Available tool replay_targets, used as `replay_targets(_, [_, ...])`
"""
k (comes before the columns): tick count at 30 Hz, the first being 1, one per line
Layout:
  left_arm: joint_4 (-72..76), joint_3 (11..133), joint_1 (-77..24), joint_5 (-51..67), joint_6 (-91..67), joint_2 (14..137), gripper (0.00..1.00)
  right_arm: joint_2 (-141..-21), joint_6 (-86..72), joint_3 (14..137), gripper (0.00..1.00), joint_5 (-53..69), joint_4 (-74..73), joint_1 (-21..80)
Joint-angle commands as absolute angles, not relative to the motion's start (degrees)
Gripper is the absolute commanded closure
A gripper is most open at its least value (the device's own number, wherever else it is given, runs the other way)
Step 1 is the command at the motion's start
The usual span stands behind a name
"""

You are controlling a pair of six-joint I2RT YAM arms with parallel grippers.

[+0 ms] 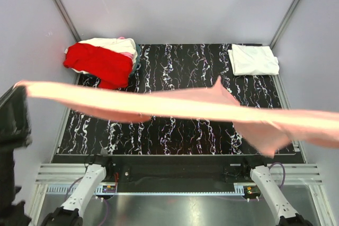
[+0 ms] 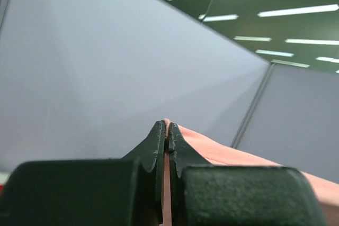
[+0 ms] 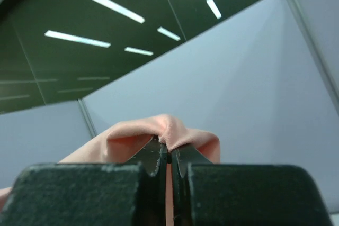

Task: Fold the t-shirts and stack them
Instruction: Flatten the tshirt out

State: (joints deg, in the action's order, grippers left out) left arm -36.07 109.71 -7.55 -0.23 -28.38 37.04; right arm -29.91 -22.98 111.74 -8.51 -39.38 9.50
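Top external view: the salmon-pink t-shirt (image 1: 175,104) is stretched into one long band, hanging in the air over the worktop (image 1: 180,67) and not touching it. Its long axis runs left to right across the whole view, and the right end sits a little lower in the picture than the left. The left end tapers to a narrow tip. Near the middle a triangular peak stands up from the upper edge, and toward the right a loose flap hangs down below the band. The cloth is soft, plain and matt.

Left wrist view: my left gripper (image 2: 166,130) is clenched on one edge of the shirt. A thin pink strip shows between the closed fingers, and the fabric runs away to the right as a taut, smooth sheet.

Right wrist view: my right gripper (image 3: 169,149) is also clamped on the shirt. The cloth is bunched in a rounded fold over the fingertips and trails off to the left.

On the worktop, which is black with white marble veining:
- Far left corner: a loose heap with the red t-shirt (image 1: 100,62) crumpled on top and a cream t-shirt (image 1: 114,43) under it, overhanging the worktop's edge.
- Far right corner: the white t-shirt (image 1: 253,59) lies folded into a flat, neat rectangle.

The heap and the folded shirt are well apart.
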Motion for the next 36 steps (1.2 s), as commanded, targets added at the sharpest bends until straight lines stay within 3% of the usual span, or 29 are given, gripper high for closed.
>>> replay_targets(1, [-30.41,110.12,-7.38,0.95,-27.86,35.08,1.00,-32.43,-18.12,114.24,1.00,-14.85,-37.61,9.58])
replay_targets(8, [-33.56,112.32,-7.29,3.69,-27.60,39.54,1.00,-40.24,-14.95,122.42,1.00,-15.82,-37.97,9.67])
replay_targets(11, [-39.71,114.61,-7.29,3.16,-27.51,46.12,1.00,-48.93,-14.59,127.94,1.00,-19.23,-43.57,10.19])
replay_targets(17, [-40.61,101.71,-7.29,-4.73,-26.54,56.85,1.00,-68.70,-14.94,123.07,1.00,-21.62,-48.08,10.19])
replay_targets(21, [-36.75,90.39,-4.75,-6.07,-26.37,71.75,1.00,-90.88,-17.75,122.08,1.00,-22.94,-50.97,9.23])
replay_targets(23, [-36.30,88.78,-2.55,-5.19,-26.98,79.41,1.00,-100.58,-20.03,125.92,0.96,-17.36,-52.81,6.17])
replay_targets(24, [-36.47,89.47,-2.03,-2.58,-26.98,87.28,0.93,-111.51,-21.26,129.43,0.83,-15.31,-58.04,5.02])
replay_targets(25, [-37.08,90.78,-1.06,-0.37,-26.72,90.84,0.78,-117.28,-21.88,134.07,0.25,-11.73,-61.66,3.97])
replay_targets(26, [-37.87,92.18,-1.05,1.39,-26.46,93.75,0.50,-127.51,-22.15,146.82,0.11,-9.86,-70.40,3.35])
replay_targets(27, [-38.49,93.68,-1.14,3.49,-26.37,96.30,0.45,-131.36,-22.41,152.96,0.01,-10.63,-73.79,3.25])
replay_targets(28, [-37.80,93.34,-1.32,4.82,-26.19,96.15,0.38,-133.92,-21.63,160.59,0.00,-10.11,-75.48,3.34])
replay_targets(29, [-36.75,92.38,-1.49,5.62,-26.28,95.20,0.24,-135.16,-21.27,161.53,0.00,-9.06,-76.28,3.34])
replay_targets(31, [-34.72,89.83,-1.76,5.45,-25.84,91.42,0.13,-132.12,-20.40,153.09,0.00,-8.18,-72.79,3.25])
replay_targets(34, [-35.77,87.72,-1.84,5.62,-25.40,87.37,0.09,-115.64,-19.86,130.54,0.00,-5.11,-56.23,3.25])
replay_targets(36, [-35.77,86.06,-2.19,6.24,-25.58,84.22,0.10,-110.53,-20.30,122.03,0.00,-4.31,-52.33,3.34])
